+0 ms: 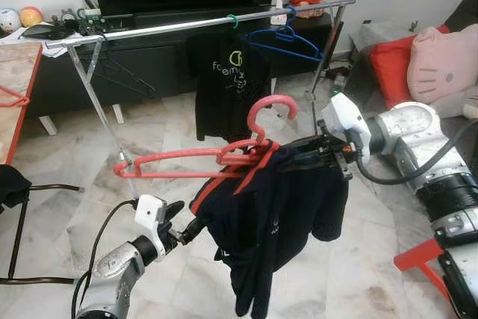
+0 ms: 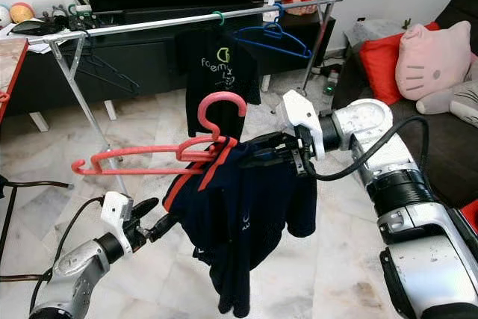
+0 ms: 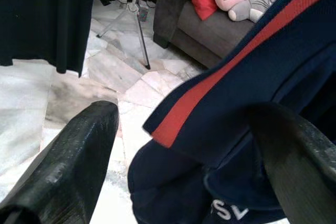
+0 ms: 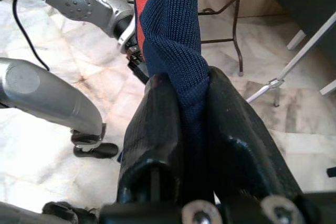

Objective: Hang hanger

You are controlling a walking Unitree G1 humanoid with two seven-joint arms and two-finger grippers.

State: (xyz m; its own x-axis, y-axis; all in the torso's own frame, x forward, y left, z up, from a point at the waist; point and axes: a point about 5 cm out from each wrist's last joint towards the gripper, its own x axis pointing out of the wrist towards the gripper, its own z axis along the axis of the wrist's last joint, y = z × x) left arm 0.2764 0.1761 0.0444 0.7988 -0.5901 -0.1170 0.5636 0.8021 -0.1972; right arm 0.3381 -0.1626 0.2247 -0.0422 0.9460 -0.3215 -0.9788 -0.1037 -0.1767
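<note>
Pinching a fold of the navy garment (image 1: 276, 207) at the hanger's shoulder, the right tool (image 2: 263, 152) is seen closed tight on the knit; the left tool (image 1: 179, 231) is held wide apart beside the garment's left side, gripping nothing; the red hanger (image 1: 194, 158) is carried in mid-air before the clothes rail (image 1: 187, 26), its long axis roughly level, its hook (image 1: 270, 110) turned upward.

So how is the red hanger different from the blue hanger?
The red hanger carries a dark navy garment and is held up by the right gripper; the blue hanger is bare. The blue one hangs on the metal rail; the red one isn't on it yet. Both have hooks.
</note>
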